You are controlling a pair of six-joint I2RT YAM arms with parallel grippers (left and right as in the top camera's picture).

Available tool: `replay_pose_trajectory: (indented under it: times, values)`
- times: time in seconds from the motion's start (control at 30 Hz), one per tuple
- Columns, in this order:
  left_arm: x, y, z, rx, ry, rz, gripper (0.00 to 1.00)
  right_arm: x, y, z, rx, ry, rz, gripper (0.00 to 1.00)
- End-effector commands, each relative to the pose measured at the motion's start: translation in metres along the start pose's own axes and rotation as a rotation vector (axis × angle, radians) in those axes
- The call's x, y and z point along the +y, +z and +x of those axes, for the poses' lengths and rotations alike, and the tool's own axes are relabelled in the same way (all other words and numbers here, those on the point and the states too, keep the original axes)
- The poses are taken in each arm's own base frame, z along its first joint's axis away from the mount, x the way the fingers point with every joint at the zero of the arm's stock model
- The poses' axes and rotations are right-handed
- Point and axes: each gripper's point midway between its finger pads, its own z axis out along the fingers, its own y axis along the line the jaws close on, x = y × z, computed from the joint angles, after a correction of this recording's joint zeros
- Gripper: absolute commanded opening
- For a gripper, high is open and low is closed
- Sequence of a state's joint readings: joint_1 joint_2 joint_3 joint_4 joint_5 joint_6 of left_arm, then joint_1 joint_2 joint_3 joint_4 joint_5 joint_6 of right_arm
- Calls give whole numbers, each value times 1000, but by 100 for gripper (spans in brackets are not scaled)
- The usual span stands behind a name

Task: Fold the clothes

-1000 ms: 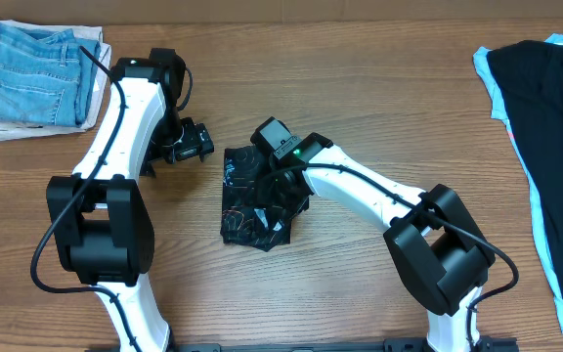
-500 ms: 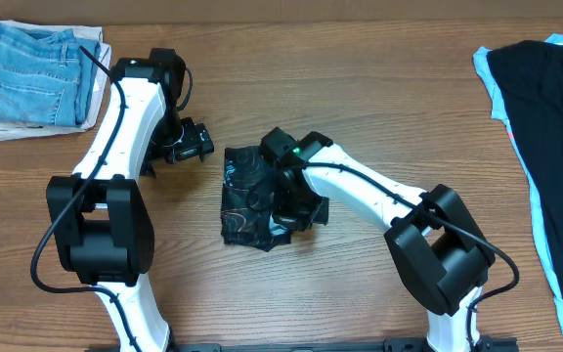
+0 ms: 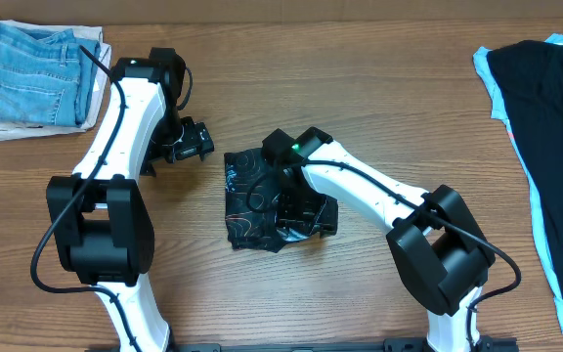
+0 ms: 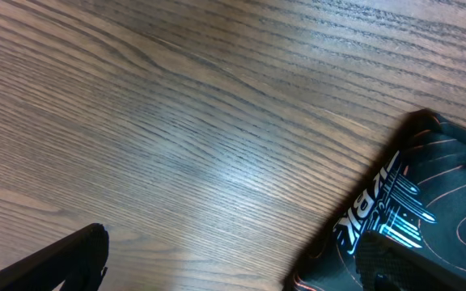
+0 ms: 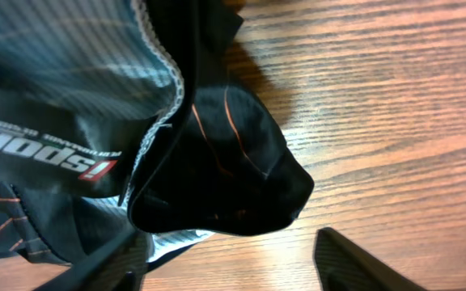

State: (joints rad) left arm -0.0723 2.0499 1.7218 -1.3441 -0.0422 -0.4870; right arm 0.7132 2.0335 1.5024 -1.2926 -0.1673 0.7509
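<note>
The clothes, a black sports shirt [image 3: 257,196] with thin orange lines and white lettering, lie in a rumpled folded bundle at the table's middle. My right gripper [image 3: 307,221] sits over the bundle's front right corner. In the right wrist view its jaws [image 5: 233,271] stand open, with a black fold of the shirt [image 5: 217,170] just ahead of the gap and nothing gripped. My left gripper [image 3: 201,145] stands open just left of the bundle's back corner. In the left wrist view the shirt's corner [image 4: 415,202] lies beside the right finger, with bare wood between the fingers [image 4: 63,263].
Folded light-blue jeans [image 3: 32,73] rest on a white cloth at the back left. A pile of black and light-blue garments [image 3: 545,127] lies along the right edge. Bare wood surrounds the bundle.
My right gripper shut on the shirt, slid toward the bundle's front right corner, then opened. The bundle's right side shifted a little. The left arm has not moved.
</note>
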Motion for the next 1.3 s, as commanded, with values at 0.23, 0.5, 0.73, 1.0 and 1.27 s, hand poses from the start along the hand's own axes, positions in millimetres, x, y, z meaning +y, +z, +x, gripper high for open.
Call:
replay_pose_trajectory:
  times: [0.23, 0.5, 0.73, 1.0, 1.27]
  values:
    - [0, 0, 2, -2, 26, -11, 100, 40, -67, -23, -177, -105, -167, 57]
    - [0, 0, 1, -2, 26, -11, 100, 90, -76, -47, -276, -319, -341, 7]
    - [0, 0, 2, 0, 27, -12, 100, 126, -54, -42, -191, -533, -496, 4]
    - [3, 0, 4, 11, 71, -22, 100, 122, -46, -81, -48, -586, -834, 4]
    - [2, 0, -2, -13, 48, -9, 100, 94, -40, -119, 37, -515, -1083, 7]
